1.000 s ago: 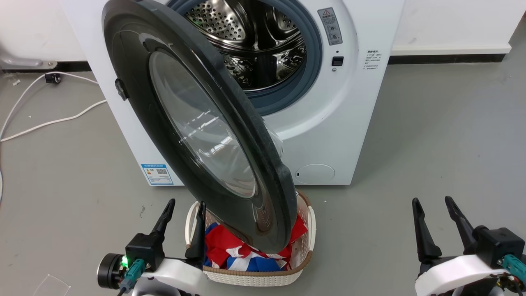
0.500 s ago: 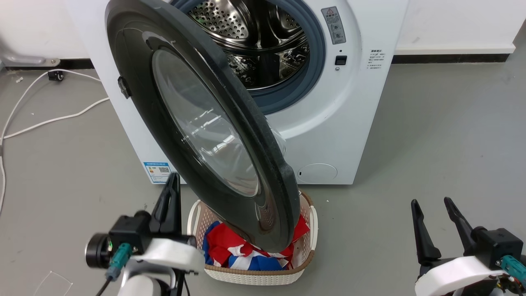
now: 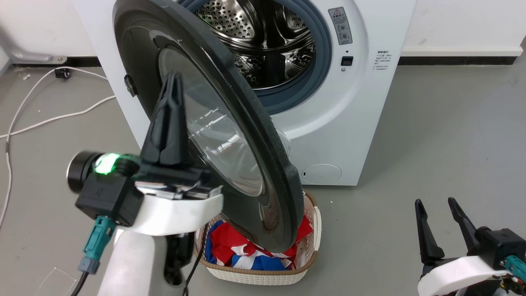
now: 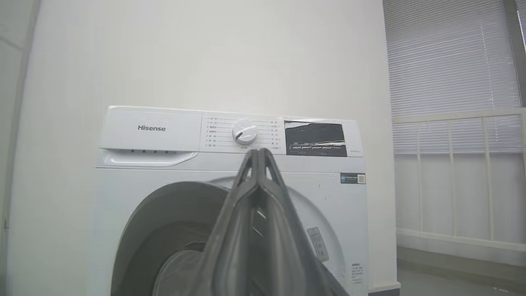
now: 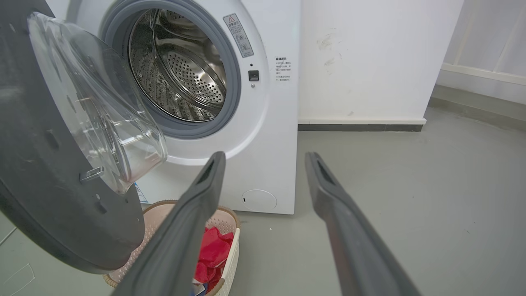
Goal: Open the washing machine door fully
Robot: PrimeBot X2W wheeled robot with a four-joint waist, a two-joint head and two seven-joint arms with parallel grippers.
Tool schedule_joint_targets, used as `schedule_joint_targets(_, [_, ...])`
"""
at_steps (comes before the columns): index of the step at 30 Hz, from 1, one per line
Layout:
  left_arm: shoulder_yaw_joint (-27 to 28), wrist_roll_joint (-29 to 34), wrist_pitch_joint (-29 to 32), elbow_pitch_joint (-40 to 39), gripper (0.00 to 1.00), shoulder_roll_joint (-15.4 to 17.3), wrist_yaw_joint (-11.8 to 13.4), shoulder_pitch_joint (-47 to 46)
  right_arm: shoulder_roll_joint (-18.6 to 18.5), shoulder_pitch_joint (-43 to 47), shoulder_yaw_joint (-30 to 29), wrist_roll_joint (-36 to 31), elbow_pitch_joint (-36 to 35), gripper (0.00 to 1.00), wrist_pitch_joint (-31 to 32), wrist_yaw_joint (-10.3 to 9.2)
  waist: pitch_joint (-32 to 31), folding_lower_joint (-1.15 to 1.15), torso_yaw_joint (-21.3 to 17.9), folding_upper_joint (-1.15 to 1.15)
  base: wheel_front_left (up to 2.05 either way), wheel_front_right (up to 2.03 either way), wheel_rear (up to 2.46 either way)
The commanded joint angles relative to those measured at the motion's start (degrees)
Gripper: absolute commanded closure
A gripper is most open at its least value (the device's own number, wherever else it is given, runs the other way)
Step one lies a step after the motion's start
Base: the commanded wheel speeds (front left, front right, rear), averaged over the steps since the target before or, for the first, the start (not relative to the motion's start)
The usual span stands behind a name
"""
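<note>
**In front of the washer: door part-way open, left hand up against its outer side**

On the grey floor (image 3: 431,135) stands the white washing machine (image 3: 349,123), and we see its steel drum (image 3: 263,45) bare inside the grey rubber ring (image 3: 320,70). The washing machine door (image 3: 222,135) is swung out from its hinge on the left of the opening. It stands at a slant, with its free edge pointing near and to the right. In the right wrist view the clear bowl of the door (image 5: 41,164) bulges toward the drum.

We find the left hand (image 3: 176,82) held high on the left side of the door, in front of its glossy outer face. Its two dark fingers are pressed together with nothing between them, tips pointing far and up. In the left wrist view the left hand (image 4: 258,151) lines up under the round dial (image 4: 245,132) on the control panel, and the dark curve of the door (image 4: 164,213) sits low in that view. Whether the fingers touch the door we cannot tell.

The right hand (image 3: 434,202) waits near on the right, well apart from the machine. Its fingers are spread and grip nothing. In its own wrist view the right hand (image 5: 266,156) points at the lower front of the machine (image 5: 271,123).

A pale woven basket (image 3: 263,279) sits on the floor just before the machine, under the door's lower edge. It holds red, blue and white cloth (image 3: 238,250). A white cable (image 3: 49,119) trails over the floor at the far left.
</note>
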Motion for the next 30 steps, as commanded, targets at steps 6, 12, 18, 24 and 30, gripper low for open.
schedule_joint_targets(6, [-7.96,-2.23,2.43,-5.75,1.0,-0.08,0.54,-4.25,0.2,0.53,-0.35,0.07,-0.4,0.0,0.05,-0.01,-0.04,0.0,0.11,0.0,0.0,0.0,0.0])
schedule_joint_targets(12, [-19.91,-7.37,7.83,-6.52,1.0,-0.06,-0.25,-4.73,0.21,0.74,-0.49,0.42,-0.51,0.0,0.02,-0.01,0.16,0.0,0.04,0.0,0.0,0.0,0.0])
schedule_joint_targets(18, [-31.67,-12.65,14.86,-3.44,1.0,-0.07,-1.31,-0.96,0.2,0.74,-0.54,0.46,-0.6,0.0,0.13,-0.01,0.98,0.0,-0.24,0.0,0.0,0.0,0.0])
schedule_joint_targets(24, [-39.34,-15.17,18.52,2.21,1.0,0.1,-2.4,3.56,0.2,0.09,-0.67,0.21,-0.8,0.0,0.27,-0.01,2.19,0.0,-0.65,0.0,0.0,0.0,0.0])
schedule_joint_targets(30, [-38.07,-13.93,15.8,10.33,1.0,0.41,-0.55,2.73,0.2,-1.52,-0.17,-0.11,-0.82,0.0,0.4,-0.01,3.72,0.0,-1.42,0.0,0.0,0.0,0.0])
